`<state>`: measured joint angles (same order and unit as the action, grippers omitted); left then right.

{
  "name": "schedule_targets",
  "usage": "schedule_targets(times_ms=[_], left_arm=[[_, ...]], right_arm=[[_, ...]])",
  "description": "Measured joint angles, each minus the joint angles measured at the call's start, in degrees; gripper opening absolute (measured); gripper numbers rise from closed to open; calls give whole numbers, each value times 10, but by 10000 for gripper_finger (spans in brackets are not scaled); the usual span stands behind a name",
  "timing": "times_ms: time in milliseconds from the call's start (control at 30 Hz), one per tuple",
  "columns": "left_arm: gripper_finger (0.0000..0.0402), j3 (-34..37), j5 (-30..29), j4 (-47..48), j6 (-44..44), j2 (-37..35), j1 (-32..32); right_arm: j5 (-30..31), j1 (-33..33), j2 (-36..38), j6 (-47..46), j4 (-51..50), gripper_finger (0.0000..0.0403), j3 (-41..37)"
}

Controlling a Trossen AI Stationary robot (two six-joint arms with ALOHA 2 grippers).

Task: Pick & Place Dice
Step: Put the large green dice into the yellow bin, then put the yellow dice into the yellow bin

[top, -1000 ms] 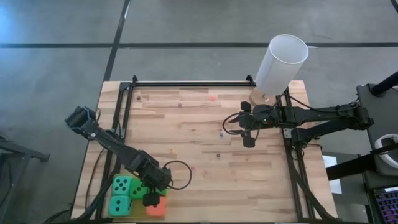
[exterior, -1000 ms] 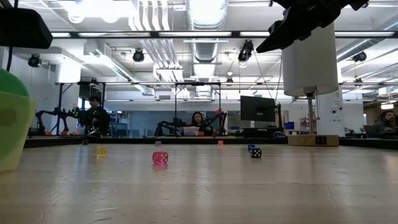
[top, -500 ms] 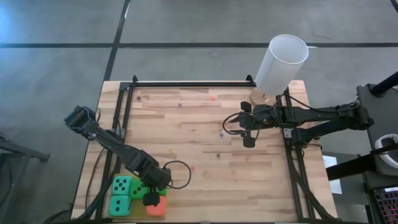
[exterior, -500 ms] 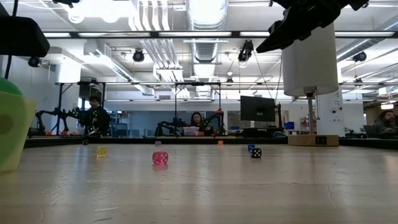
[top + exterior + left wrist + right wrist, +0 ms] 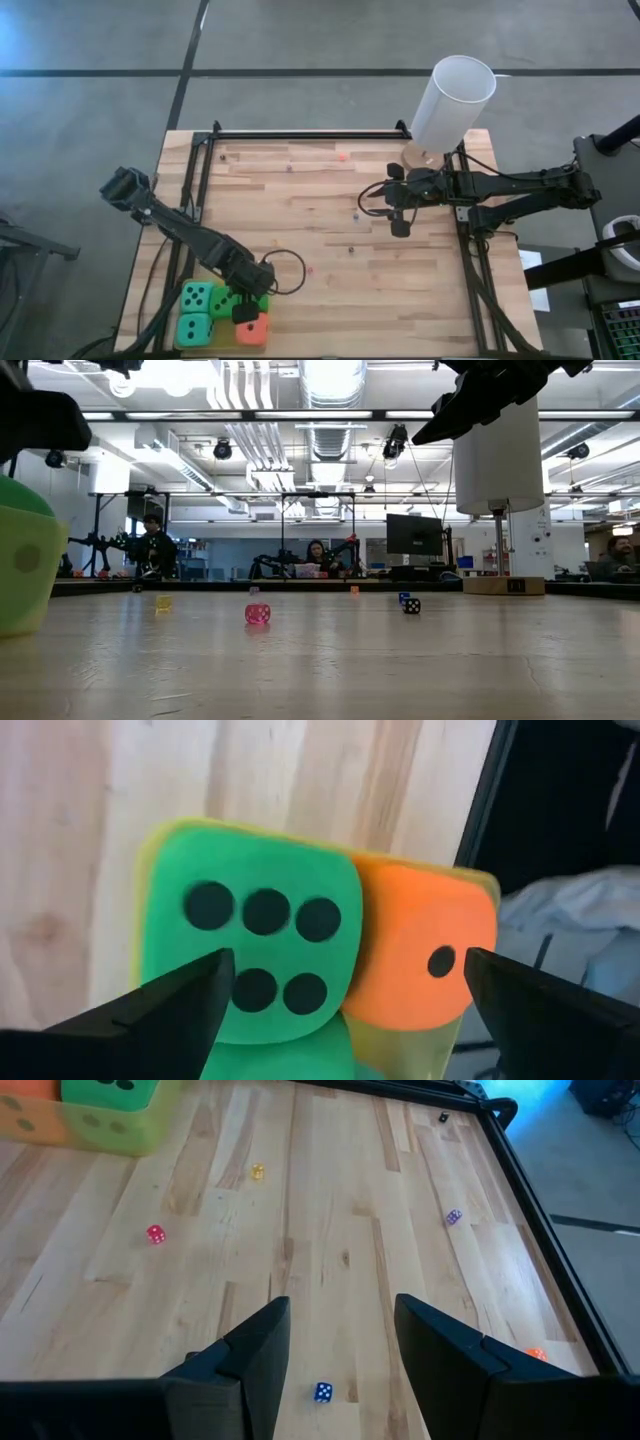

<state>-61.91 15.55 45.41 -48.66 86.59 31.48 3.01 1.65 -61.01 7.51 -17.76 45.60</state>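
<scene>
Pale wooden planks make up the table (image 5: 330,215), framed by a black rail, with grey floor around it. Using the white cylinder (image 5: 452,103) at the table's far right corner as landmark: nearest the camera, at the diagonally opposite near-left corner, sit the dice (image 5: 222,314), clustered together, two teal (image 5: 193,312), two green and an orange-red one (image 5: 252,331). No writing can be read on anything, only black pips. The left tool (image 5: 243,315) hangs over that cluster, fingers spread wide, released, with a green die (image 5: 250,960) and the orange-red die (image 5: 425,960) between its fingers in the wrist view, touching each other. Toward the cylinder, tiny dice lie scattered on the planks: a pink one (image 5: 155,1233), a yellow (image 5: 257,1171), a blue (image 5: 322,1392). The right tool (image 5: 399,222) hovers just beside the cylinder's base, fingers apart, holding nothing. Beyond the table, the low view shows a workshop with ceiling ducts, monitors and seated people (image 5: 152,545).
</scene>
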Motion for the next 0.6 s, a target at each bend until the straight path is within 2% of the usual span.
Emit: schedule_targets(times_ms=[267, 600], left_arm=[[399, -1, -58, 21, 4, -57, -24], [399, 2, -275, 79, -39, -92, -61]], right_arm=[[0, 0, 0, 0, 0, 180, 0], [0, 0, 0, 0, 0, 180, 0]])
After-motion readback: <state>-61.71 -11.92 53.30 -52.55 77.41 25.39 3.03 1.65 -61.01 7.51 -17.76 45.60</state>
